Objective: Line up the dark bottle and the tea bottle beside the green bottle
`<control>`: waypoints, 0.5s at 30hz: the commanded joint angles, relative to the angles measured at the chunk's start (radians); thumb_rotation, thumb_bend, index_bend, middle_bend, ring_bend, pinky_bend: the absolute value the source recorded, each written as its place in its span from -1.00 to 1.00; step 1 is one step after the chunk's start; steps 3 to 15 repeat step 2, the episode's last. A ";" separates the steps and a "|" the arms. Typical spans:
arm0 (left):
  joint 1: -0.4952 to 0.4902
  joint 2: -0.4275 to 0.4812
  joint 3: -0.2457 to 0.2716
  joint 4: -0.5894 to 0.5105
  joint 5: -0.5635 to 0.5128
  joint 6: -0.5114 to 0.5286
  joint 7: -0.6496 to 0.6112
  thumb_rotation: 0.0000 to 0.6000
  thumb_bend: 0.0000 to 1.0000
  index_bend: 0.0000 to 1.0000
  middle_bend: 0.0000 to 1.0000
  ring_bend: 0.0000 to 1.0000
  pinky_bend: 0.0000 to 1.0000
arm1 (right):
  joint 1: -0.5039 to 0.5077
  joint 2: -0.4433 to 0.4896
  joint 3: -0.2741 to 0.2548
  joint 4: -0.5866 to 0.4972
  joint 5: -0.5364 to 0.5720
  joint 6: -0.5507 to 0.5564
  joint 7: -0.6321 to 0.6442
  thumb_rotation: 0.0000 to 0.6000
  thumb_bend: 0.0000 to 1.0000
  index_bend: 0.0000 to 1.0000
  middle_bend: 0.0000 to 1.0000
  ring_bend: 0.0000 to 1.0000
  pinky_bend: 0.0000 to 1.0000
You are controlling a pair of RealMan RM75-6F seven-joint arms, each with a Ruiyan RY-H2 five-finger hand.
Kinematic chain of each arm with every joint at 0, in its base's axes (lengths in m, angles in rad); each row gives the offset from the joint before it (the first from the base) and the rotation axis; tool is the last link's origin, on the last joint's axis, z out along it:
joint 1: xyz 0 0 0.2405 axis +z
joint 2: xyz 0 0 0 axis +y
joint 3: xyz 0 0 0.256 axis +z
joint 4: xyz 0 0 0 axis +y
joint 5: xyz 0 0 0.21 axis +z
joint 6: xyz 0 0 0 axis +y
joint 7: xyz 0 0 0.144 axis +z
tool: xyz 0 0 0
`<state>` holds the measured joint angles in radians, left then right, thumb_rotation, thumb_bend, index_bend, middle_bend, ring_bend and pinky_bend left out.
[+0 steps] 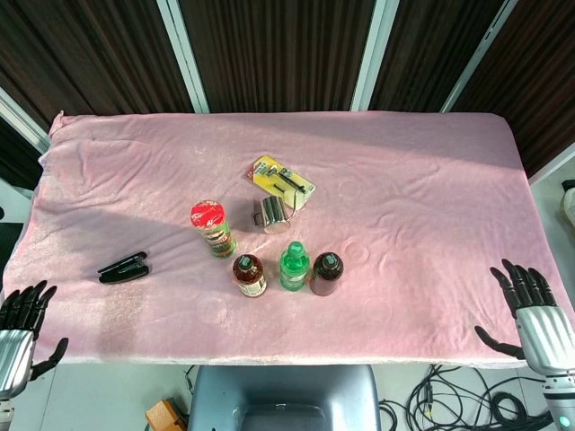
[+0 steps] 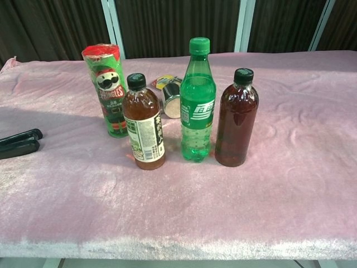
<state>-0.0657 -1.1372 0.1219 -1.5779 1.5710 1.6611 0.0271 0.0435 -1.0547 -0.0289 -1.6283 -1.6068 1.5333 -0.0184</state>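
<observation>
Three bottles stand upright in a row near the table's front edge. The tea bottle (image 1: 249,275) (image 2: 144,121) is on the left, the green bottle (image 1: 294,266) (image 2: 197,100) in the middle, the dark bottle (image 1: 326,274) (image 2: 236,118) on the right. My left hand (image 1: 20,332) hangs off the front left corner, fingers spread, holding nothing. My right hand (image 1: 532,310) is off the front right corner, fingers also spread and empty. Neither hand shows in the chest view.
A green Pringles can (image 1: 213,228) (image 2: 107,89) stands just behind the tea bottle. A metal cup (image 1: 272,215) (image 2: 172,101) and a yellow packet (image 1: 282,181) lie behind the bottles. A black stapler (image 1: 124,268) (image 2: 19,143) rests at the left on the pink cloth (image 1: 422,197).
</observation>
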 commanded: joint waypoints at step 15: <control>0.002 0.002 -0.006 -0.001 0.017 -0.008 0.001 1.00 -0.34 -1.00 -1.00 -1.00 -1.00 | 0.002 0.001 -0.001 0.001 0.002 -0.014 -0.001 1.00 -0.35 -1.00 -1.00 -1.00 -0.78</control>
